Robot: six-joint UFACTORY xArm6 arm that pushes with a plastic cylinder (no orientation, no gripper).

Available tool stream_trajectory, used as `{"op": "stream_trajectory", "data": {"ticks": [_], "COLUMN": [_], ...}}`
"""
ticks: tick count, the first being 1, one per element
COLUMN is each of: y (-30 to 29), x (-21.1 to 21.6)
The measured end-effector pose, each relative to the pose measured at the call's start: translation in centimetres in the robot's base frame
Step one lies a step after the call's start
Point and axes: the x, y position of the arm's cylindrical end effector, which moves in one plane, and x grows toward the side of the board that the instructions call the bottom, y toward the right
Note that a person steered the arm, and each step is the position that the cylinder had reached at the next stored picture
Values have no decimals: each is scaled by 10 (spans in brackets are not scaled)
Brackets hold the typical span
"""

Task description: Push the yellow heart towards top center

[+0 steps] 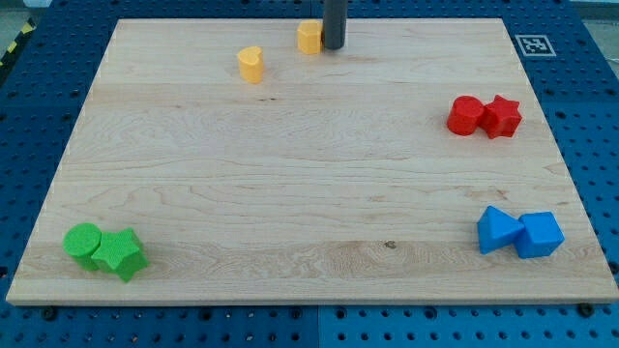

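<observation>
- A pale wooden worktop lies on a blue pegboard base dotted with holes; a black-and-white marker tag sits at the worktop's top right corner
- The dark rod comes down from the view's top edge, and my tip rests on the wood near top centre
- There is no grasping tool on this arm, only the plain rod, so nothing is spread, pressed together or pinching
- A yellow block stands just to the left of my tip, touching it or very nearly; its shape is many-sided, and it lies wholly inside the view
- The yellow heart sits lower and further to the view's left, apart from both the other yellow block and my tip, in the upper part of the worktop, left of centre
- At the right, a red cylinder and a red star touch side by side
- At the bottom right, a blue triangle leans against a blue cube
- At the bottom left, a green cylinder touches a green star
- The three pairs lie well apart from my tip
</observation>
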Motion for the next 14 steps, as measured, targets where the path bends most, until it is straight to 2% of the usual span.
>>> {"op": "stream_trajectory", "data": {"ticks": [1,2,3,4,5,6,7,10,12,14], "y": [0,-4,-35,-108,-169,-171,-155,-96,-88,-106], "x": [11,63,111,123,100,96,80,69,58,58]}}
